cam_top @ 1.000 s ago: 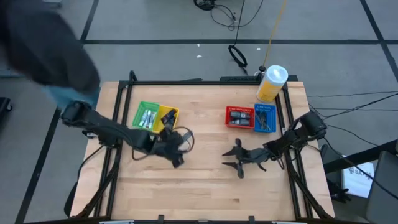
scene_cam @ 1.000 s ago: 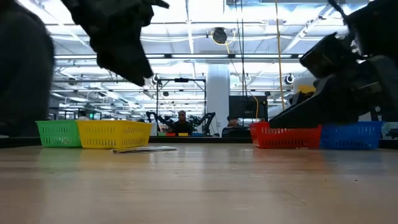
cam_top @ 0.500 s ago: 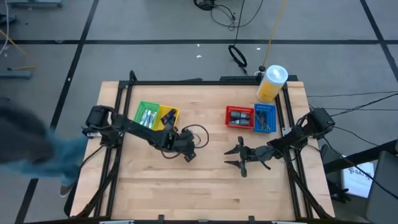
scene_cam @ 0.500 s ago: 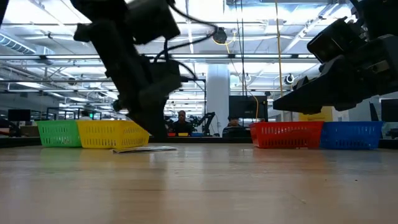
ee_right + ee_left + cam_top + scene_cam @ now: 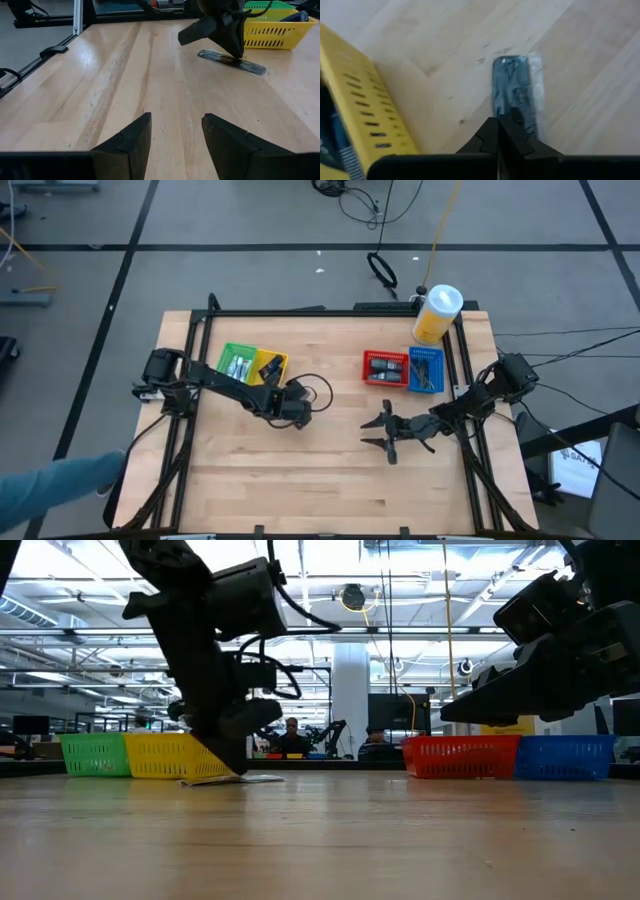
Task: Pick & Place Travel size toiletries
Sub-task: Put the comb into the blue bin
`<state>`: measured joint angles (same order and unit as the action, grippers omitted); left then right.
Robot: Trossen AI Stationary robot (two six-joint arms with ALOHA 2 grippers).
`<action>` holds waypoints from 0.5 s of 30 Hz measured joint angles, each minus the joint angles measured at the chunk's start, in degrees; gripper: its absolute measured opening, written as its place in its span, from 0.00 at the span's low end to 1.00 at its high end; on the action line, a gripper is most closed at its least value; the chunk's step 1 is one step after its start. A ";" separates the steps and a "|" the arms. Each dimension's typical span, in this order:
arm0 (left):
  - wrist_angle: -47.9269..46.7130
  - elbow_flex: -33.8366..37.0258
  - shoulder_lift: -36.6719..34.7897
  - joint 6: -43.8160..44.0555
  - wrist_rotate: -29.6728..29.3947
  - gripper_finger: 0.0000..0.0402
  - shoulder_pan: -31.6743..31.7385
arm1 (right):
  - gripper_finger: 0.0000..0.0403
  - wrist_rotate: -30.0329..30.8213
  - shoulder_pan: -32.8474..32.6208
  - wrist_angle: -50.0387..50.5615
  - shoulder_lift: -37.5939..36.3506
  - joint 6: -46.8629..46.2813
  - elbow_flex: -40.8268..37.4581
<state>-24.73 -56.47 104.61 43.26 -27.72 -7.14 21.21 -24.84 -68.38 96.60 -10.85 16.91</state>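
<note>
A flat dark sachet with clear edges (image 5: 512,85), one of the travel size toiletries, lies on the wooden table beside the yellow basket (image 5: 268,367). My left gripper (image 5: 292,412) stands over it, shut, with its tips on the sachet (image 5: 231,61). More toiletries lie in the green basket (image 5: 236,365), the red basket (image 5: 383,367) and the blue basket (image 5: 426,370). My right gripper (image 5: 372,432) hangs open at mid-table right, with nothing between its fingers (image 5: 125,142). My left gripper has its two fingertips (image 5: 498,131) closed together on the sachet's near half (image 5: 514,112), coming from above and slanting down. The fingers lie along the sachet. The sachet lies flat on the table (image 5: 232,780); whether a fold of it is pinched, I cannot tell.
A big yellow jar with a white cap (image 5: 437,315) stands at the far right corner. The yellow basket's wall (image 5: 367,115) is close beside the sachet. A person's blue sleeve (image 5: 60,485) shows off the table's near left. Bare wood lies between the arms and along the near edge.
My left gripper has swung toward the table's right and come down onto the sachet by the yellow basket, and its fingers have shut there. The sachet has stayed flat. The person who leaned over the far left has drawn back to the near left.
</note>
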 joint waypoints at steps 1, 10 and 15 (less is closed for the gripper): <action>0.44 -0.02 0.21 0.37 0.82 0.02 0.02 | 0.42 -0.01 0.00 0.03 0.00 0.00 0.00; 4.13 -0.17 0.68 6.50 10.80 0.02 -3.39 | 0.42 -0.10 0.00 -1.03 0.02 -0.66 0.07; 24.69 0.13 2.75 11.42 12.79 0.01 -8.40 | 0.42 -0.29 0.00 -2.12 0.02 -1.79 0.06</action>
<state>-0.04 -56.34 107.36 54.68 -14.93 -15.54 20.92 -24.84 -70.50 96.62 -12.64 16.97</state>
